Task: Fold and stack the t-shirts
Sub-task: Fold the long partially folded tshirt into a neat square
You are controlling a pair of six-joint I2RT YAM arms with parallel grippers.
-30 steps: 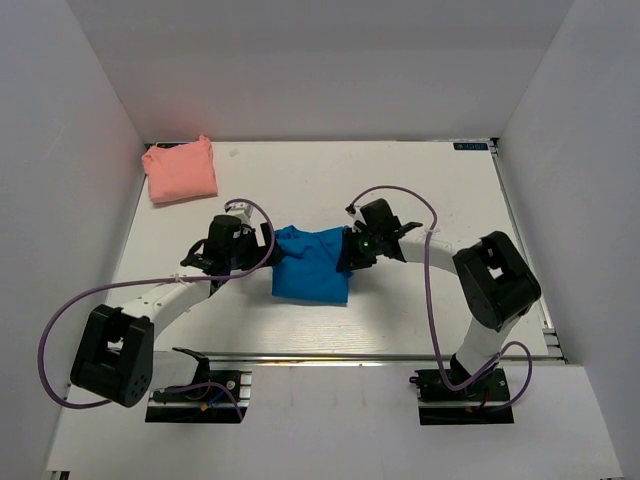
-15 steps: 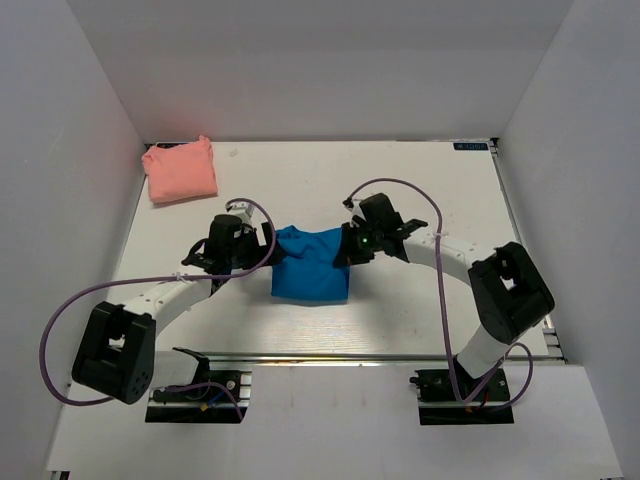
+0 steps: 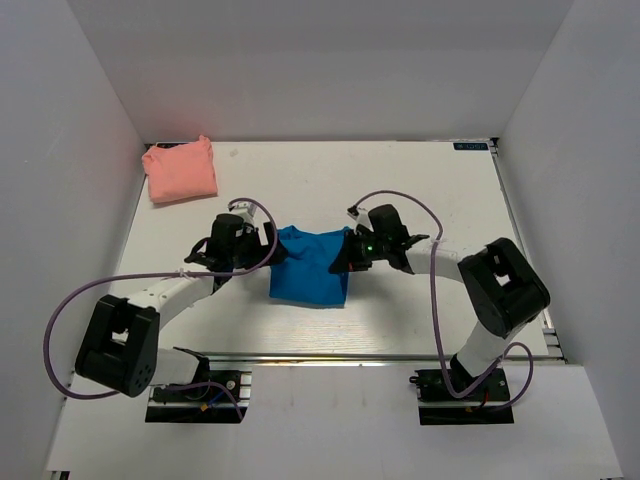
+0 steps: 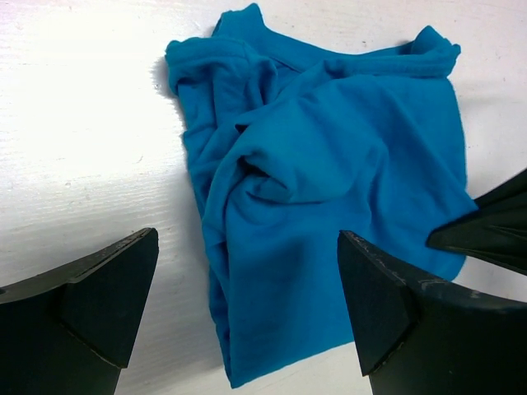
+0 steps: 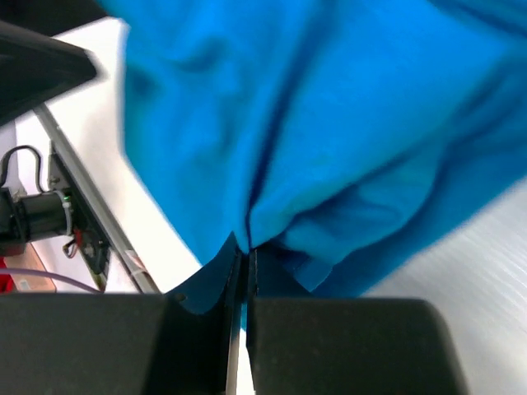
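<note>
Clamping the blue t-shirt (image 3: pixel 310 270) at its edge, right jaws meet.

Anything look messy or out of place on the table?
The blue t-shirt at mid-table is rumpled, with bunched folds and uneven edges, unlike the squared pink t-shirt in the far left corner. The right gripper pinches the blue one's edge.

White desk (image 3: pixel 300 180) under the left end effector (image 3: pixel 272 252) and the right end effector (image 3: pixel 346 260), white walls (image 3: pixel 320 90) beyond and beside them, small dark label (image 3: pixel 470 146) far beyond the right one, metal rail (image 3: pixel 330 357) along the near edge.
</note>
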